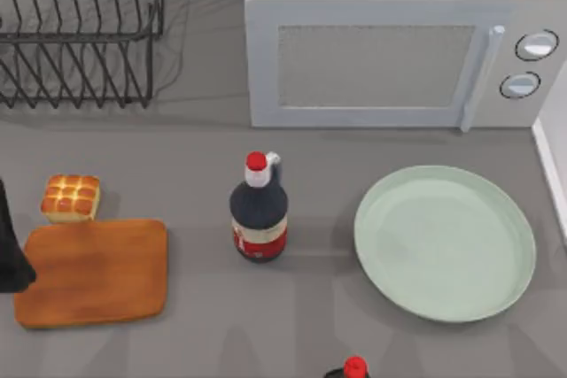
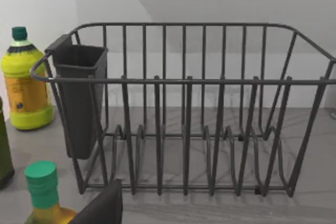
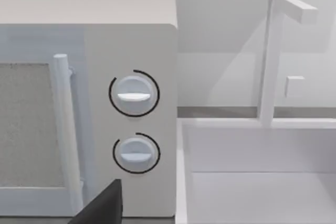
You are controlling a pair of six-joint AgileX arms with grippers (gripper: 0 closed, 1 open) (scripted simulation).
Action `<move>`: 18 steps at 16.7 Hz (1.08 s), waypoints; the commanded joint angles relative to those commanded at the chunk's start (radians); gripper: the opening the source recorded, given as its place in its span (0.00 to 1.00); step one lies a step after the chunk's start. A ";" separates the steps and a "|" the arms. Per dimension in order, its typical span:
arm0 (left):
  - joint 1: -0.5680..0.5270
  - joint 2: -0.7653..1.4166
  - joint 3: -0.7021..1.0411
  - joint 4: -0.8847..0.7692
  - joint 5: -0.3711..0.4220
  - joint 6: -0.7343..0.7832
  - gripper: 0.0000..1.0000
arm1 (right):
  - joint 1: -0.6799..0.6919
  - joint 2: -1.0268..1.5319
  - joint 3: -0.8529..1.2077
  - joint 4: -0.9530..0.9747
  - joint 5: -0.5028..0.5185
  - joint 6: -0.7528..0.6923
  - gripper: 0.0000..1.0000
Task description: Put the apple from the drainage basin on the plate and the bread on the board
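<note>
Red-capped dark bottle (image 1: 259,212), label unreadable

The grey table (image 1: 204,325) carries a wire dish rack (image 1: 80,33) at its far left and a white microwave (image 1: 399,50) at the back. The board (image 1: 93,273) lies near the left edge, the bread (image 1: 71,198) just behind it. A dark bottle (image 1: 259,214) stands mid-table, the plate (image 1: 445,243) to its right.

My left arm (image 1: 11,250) sits at the table's left edge (dark, upright).
</note>
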 joint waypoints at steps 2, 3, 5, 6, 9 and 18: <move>0.000 0.000 0.000 0.000 0.000 0.000 1.00 | 0.000 0.000 0.000 0.000 0.000 0.000 1.00; 0.000 0.000 0.000 0.000 0.000 0.000 1.00 | 0.000 0.000 0.000 0.000 0.000 0.000 1.00; 0.000 0.000 0.000 0.000 0.000 0.000 1.00 | -0.002 0.010 0.009 -0.006 0.000 -0.002 1.00; 0.000 0.000 0.000 0.000 0.000 0.000 1.00 | -0.007 0.031 0.029 -0.020 0.000 -0.006 1.00; 0.000 0.000 0.000 0.000 0.000 0.000 1.00 | -0.032 0.157 0.141 -0.096 0.000 -0.031 1.00; 0.000 0.000 0.000 0.000 0.000 0.000 1.00 | -0.174 0.983 0.760 -0.514 0.001 -0.165 1.00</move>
